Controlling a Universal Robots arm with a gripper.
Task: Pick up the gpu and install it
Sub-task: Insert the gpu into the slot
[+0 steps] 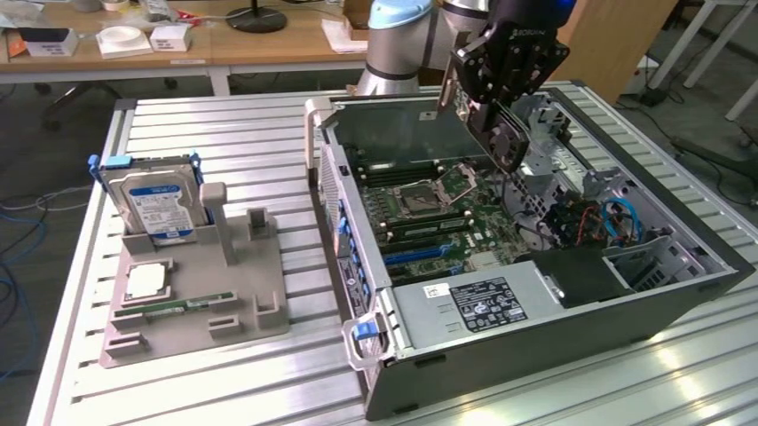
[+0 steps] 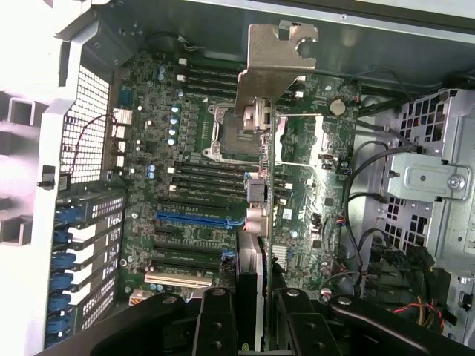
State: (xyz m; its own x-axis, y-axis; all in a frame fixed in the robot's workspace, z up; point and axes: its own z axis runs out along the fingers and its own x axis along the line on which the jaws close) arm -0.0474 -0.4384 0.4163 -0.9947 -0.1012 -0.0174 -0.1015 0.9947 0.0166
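My black gripper (image 1: 494,99) hangs over the open computer case (image 1: 533,342), shut on the gpu (image 1: 502,135). The card is tilted, with its round black fan facing the exterior view's front left. It is in the air above the motherboard (image 1: 441,211) and touches nothing. In the wrist view the gpu (image 2: 254,222) stands edge-on between my fingers (image 2: 215,322), its silver end bracket (image 2: 273,63) pointing away from the camera. A long blue slot (image 2: 189,220) lies on the motherboard (image 2: 148,141) beside the card's line.
The case holds a bare processor socket (image 1: 441,188), a power supply (image 1: 480,303), a metal drive cage (image 2: 434,185) and loose cables (image 1: 616,222). On the exterior view's left a grey holder (image 1: 243,293) carries a hard drive (image 1: 148,200), a processor (image 1: 145,280) and a memory stick (image 1: 177,306).
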